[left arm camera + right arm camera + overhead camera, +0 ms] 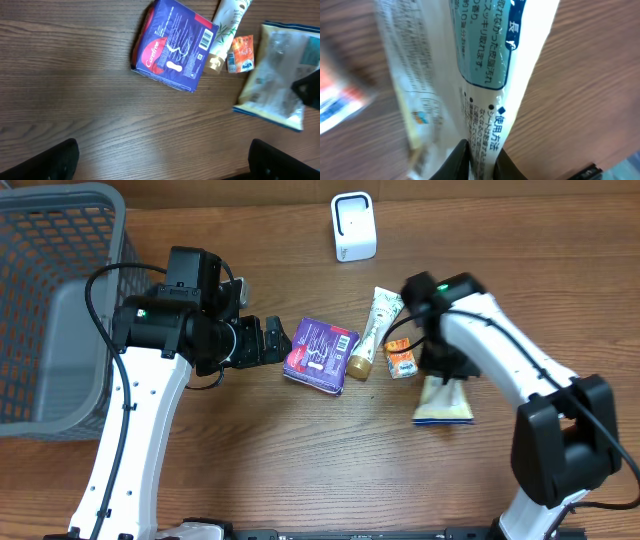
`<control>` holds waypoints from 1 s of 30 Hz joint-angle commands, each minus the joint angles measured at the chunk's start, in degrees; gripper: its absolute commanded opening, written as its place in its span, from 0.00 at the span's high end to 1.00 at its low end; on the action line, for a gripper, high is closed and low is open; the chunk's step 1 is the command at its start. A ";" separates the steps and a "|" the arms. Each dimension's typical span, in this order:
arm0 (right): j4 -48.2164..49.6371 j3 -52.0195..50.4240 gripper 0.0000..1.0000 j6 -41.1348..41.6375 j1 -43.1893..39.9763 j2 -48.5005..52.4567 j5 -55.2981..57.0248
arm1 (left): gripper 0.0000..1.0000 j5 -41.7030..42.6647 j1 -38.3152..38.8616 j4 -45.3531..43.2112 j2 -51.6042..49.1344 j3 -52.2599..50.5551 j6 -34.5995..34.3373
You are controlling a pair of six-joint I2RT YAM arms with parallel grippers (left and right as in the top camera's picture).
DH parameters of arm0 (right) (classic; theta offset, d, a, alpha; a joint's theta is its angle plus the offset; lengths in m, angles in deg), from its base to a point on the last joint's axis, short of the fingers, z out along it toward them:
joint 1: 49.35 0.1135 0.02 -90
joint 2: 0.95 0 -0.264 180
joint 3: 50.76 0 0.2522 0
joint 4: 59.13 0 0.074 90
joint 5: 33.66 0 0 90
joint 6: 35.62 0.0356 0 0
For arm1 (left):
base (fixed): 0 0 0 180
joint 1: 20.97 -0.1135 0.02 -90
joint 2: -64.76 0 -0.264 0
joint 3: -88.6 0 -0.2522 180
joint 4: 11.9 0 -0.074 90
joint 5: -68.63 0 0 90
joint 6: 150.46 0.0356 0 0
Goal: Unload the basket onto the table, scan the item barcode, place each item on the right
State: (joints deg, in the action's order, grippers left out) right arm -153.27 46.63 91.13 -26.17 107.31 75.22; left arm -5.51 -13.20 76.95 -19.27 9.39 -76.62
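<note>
Right gripper (481, 154) clamps the wipes packet (444, 406) at right of centre; left gripper (162, 155) fully released near the purple Carefree pack (320, 355).

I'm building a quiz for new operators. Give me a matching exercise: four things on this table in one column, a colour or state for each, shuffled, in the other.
1 scanner
2 basket
3 Carefree pack
4 wipes pack

A purple
B pinched in the right hand
C grey mesh
D white, at the table's far side

Pairs: 1-D, 2-C, 3-A, 4-B
</note>
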 commanded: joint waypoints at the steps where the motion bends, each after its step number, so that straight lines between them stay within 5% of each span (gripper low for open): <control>1: 1.62 0.11 0.85 1.46 4.09 0.11 -1.73 | 0.00 0.66 0.17 -0.37 -0.31 0.24 -0.13; 11: 2.75 5.09 0.86 1.46 7.61 0.09 -5.25 | 0.00 0.83 0.22 -0.35 -0.31 0.15 -0.11; 13: 0.87 9.07 0.96 1.42 7.41 0.09 -5.25 | 0.00 3.10 1.01 -0.55 -0.70 -0.04 1.81; 18: -0.59 13.51 0.96 1.38 7.28 0.09 -5.97 | 0.00 10.27 4.92 -0.87 -3.82 -0.72 5.46; 30: 8.85 13.07 0.96 0.33 7.61 0.81 -17.14 | 0.00 9.49 11.76 -3.41 -17.03 -0.72 5.42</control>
State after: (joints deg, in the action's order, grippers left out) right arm -145.81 58.78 91.83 -18.87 107.60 61.71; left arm 3.34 -1.42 73.56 -33.87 9.10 -72.29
